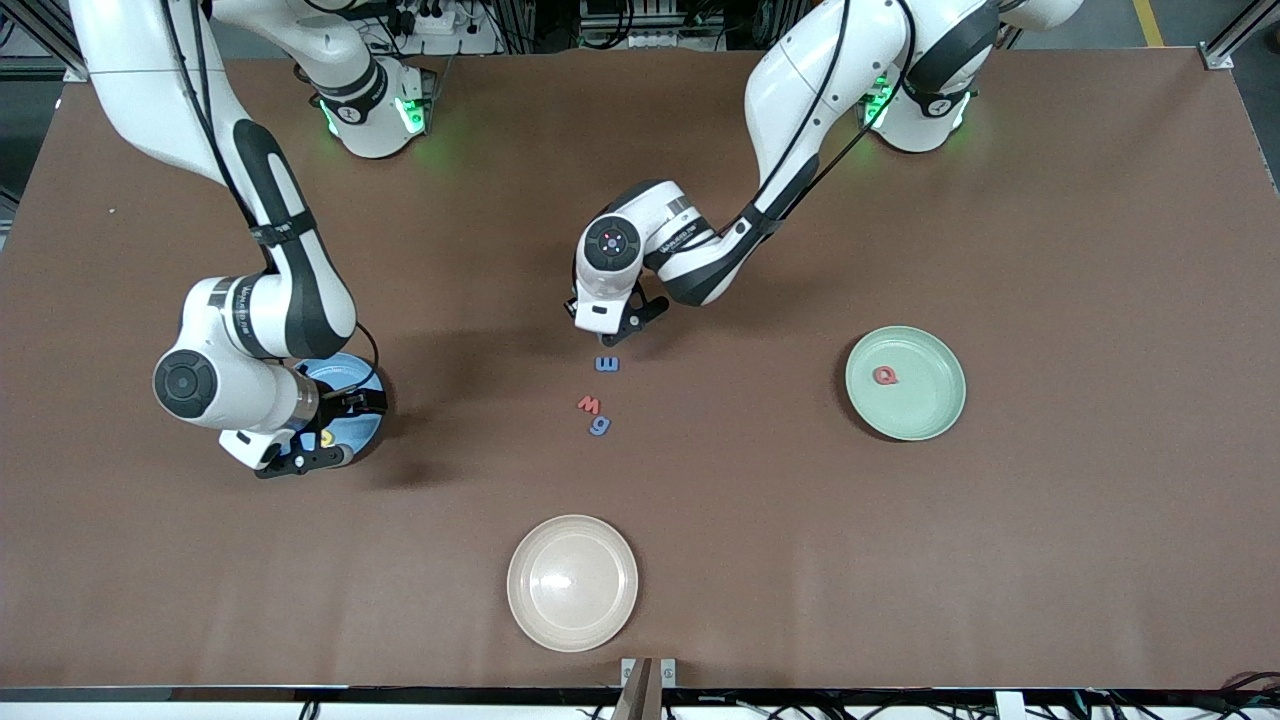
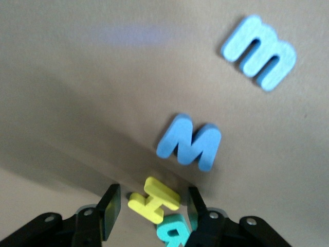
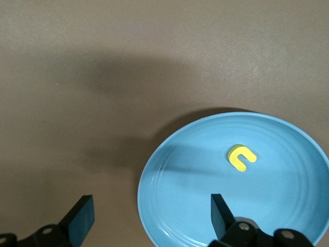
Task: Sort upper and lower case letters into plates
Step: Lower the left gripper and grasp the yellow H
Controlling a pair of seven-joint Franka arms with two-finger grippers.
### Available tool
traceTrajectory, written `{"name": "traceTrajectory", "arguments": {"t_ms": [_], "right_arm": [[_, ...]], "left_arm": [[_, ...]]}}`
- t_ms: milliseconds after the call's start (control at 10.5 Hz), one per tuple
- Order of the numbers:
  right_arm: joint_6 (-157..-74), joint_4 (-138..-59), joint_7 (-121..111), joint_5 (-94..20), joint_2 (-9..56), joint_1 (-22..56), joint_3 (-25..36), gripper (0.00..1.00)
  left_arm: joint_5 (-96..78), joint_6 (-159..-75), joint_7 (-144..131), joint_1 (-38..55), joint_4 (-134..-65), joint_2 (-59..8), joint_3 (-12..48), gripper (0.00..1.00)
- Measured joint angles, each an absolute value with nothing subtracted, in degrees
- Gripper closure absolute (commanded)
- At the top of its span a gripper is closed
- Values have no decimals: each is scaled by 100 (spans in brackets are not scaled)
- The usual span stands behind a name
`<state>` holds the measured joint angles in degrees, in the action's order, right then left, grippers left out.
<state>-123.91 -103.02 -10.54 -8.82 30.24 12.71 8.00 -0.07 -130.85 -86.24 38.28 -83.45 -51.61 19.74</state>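
My left gripper (image 2: 154, 208) is low over the table's middle, open, its fingers on either side of a yellow letter H (image 2: 154, 199) without touching it. A teal R (image 2: 175, 231) lies right beside the H, and a blue M (image 2: 189, 142) and a blue m (image 2: 259, 51) lie farther out. In the front view this gripper (image 1: 620, 325) hides the H and R. A blue m (image 1: 606, 364), a red w (image 1: 589, 404) and a blue g (image 1: 599, 426) lie nearer the camera. The green plate (image 1: 930, 420) holds a red Q (image 1: 885, 375). My right gripper (image 3: 149, 218) hangs open over the rim of the blue plate (image 3: 205, 195), which holds a small yellow letter (image 3: 241, 157).
A beige plate (image 1: 572, 582) sits near the table's front edge, in line with the letters. The blue plate (image 1: 350, 385) is at the right arm's end, mostly covered by that arm; the green plate is toward the left arm's end.
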Motion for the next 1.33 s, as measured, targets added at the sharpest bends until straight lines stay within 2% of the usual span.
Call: {"name": "traceTrajectory", "arguments": {"t_ms": [190, 760, 1330], "right_arm": [[-12391, -10302, -1054, -882, 3024, 1272, 800, 0], [-12391, -10302, -1054, -882, 3024, 1272, 799, 0], [-12391, -10302, -1055, -882, 3024, 1272, 799, 0]], "left_arm": [[-7, -13078, -8550, 3817, -8343, -5158, 1966, 43], [-7, -13078, -8812, 3827, -8340, -5155, 1963, 44], [-8, -13091, -9262, 3836, -8328, -5155, 1964, 54]]}}
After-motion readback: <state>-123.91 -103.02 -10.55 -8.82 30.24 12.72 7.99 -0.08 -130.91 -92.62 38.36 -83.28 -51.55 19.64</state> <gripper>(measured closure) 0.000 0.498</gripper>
